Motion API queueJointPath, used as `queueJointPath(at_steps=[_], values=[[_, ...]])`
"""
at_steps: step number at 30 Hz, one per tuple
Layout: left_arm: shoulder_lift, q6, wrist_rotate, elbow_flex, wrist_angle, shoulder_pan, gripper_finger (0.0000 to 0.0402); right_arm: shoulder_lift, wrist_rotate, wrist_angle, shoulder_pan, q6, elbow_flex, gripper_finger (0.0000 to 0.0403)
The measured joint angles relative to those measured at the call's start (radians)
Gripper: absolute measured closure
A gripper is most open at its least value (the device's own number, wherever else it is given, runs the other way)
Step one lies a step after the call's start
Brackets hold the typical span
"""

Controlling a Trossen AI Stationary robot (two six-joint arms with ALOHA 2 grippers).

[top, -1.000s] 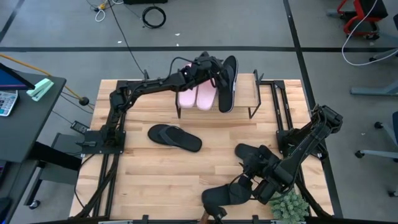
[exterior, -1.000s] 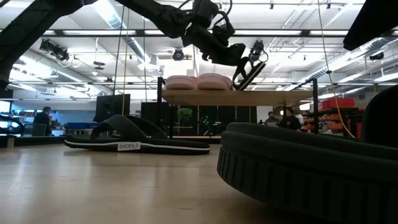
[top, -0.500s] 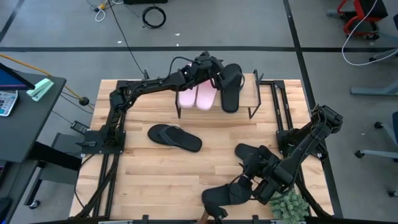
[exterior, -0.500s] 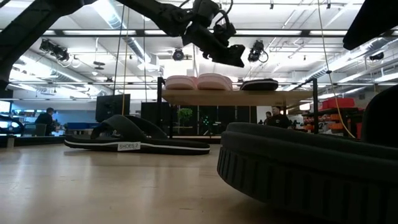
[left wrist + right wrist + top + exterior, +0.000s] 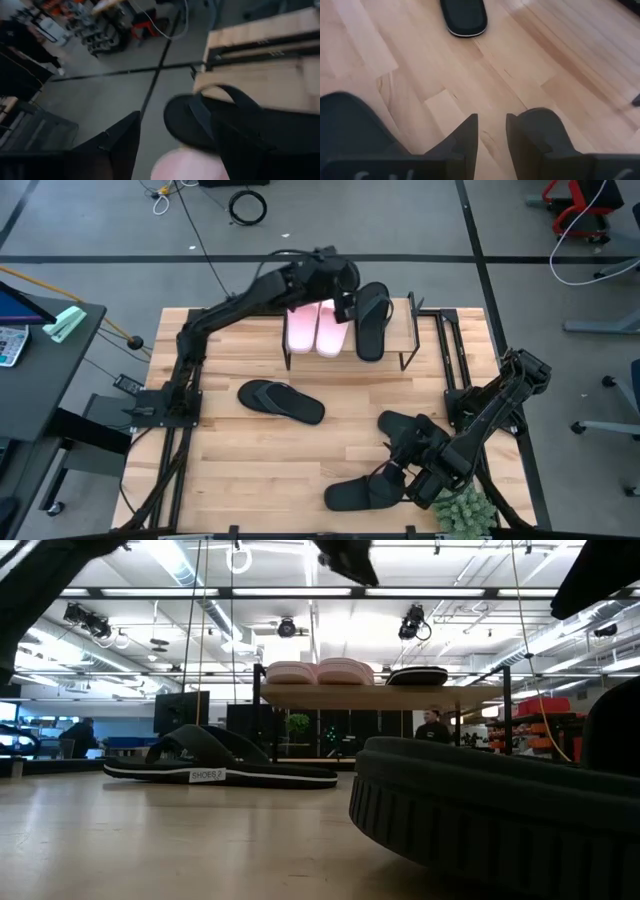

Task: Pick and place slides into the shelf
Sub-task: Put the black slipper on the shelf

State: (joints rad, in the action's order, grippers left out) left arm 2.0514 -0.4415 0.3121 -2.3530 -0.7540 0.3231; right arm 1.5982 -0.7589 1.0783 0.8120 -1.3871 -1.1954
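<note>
A black thong flip-flop (image 5: 372, 320) lies flat, sole down, on the shelf's (image 5: 412, 330) top board, beside the two pink-and-white slides (image 5: 316, 330). It also shows in the low view (image 5: 417, 676) and the left wrist view (image 5: 240, 120). My left gripper (image 5: 343, 288) hangs open and empty above the shelf's far edge, high in the low view (image 5: 345, 555). A black wide-strap slide (image 5: 282, 401) lies mid-table. Two more black sandals lie at the near right (image 5: 410, 428) (image 5: 365, 492). My right gripper (image 5: 400, 470) waits between them, low over the wood, fingers (image 5: 465, 140) a narrow gap apart, holding nothing.
The shelf's black metal frame (image 5: 443, 330) stands up at the far middle of the table. A small green plant (image 5: 465, 510) sits at the near right corner. The nearest sandal fills the low view's right foreground (image 5: 500, 810). Bare wood lies at the near left (image 5: 240, 470).
My left gripper has turned the flip-flop from standing on its edge to lying flat on the shelf's top board, and has let go. It has then risen and drawn back toward the far edge. The flip-flop stays on the board.
</note>
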Motion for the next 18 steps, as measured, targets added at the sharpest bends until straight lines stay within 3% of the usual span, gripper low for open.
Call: queueJointPath(at_steps=[3, 6, 12, 18], values=[[-0.116, 0.000, -0.001, 0.086, -0.078, -0.024, 0.0166, 0.000, -0.002, -0.071, -0.001, 0.108, 0.013, 0.0296], [-0.196, 0.052, 0.005, 0.092, -0.336, -0.050, 0.0173, 0.000, 0.000, -0.223, -0.016, 0.272, 0.047, 0.0296], [-0.274, 0.375, -0.039, 0.096, -0.796, -0.125, 0.0188, 0.000, -0.014, -0.587, -0.081, 0.652, 0.147, 0.0296], [-0.332, 0.552, -0.070, 0.207, -0.813, -0.239, 0.0203, 0.001, 0.025, -0.797, -0.223, 0.960, 0.212, 0.0296]])
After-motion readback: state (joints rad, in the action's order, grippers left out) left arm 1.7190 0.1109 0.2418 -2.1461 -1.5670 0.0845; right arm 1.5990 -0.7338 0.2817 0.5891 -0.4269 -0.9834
